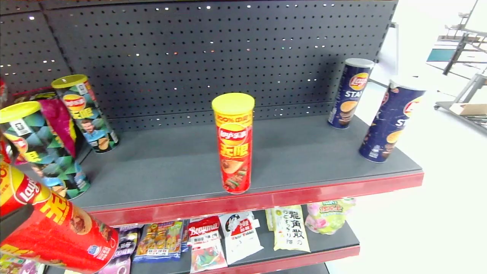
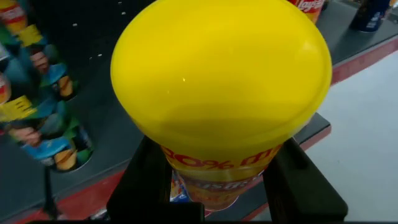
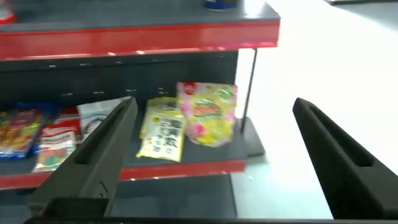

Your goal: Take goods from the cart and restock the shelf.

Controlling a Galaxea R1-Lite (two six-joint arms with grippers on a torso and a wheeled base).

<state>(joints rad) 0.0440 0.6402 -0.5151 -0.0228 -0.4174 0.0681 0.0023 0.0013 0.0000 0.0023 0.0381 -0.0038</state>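
A red chip can with a yellow lid (image 2: 217, 74) is held in my left gripper (image 2: 217, 190), whose black fingers (image 2: 146, 186) press on both of its sides. In the head view this held can (image 1: 57, 228) lies tilted at the lower left, in front of the shelf's front edge. Another red can with a yellow lid (image 1: 233, 142) stands upright near the front middle of the grey shelf board (image 1: 296, 152). My right gripper (image 3: 214, 155) is open with nothing between its fingers, low down before the lower shelf.
Two teal cans (image 1: 85, 112) (image 1: 38, 152) stand at the board's left and two dark blue cans (image 1: 350, 93) (image 1: 392, 123) at its right. Bare board lies on both sides of the middle can. Snack bags (image 1: 289, 228) (image 3: 208, 112) lie on the lower shelf.
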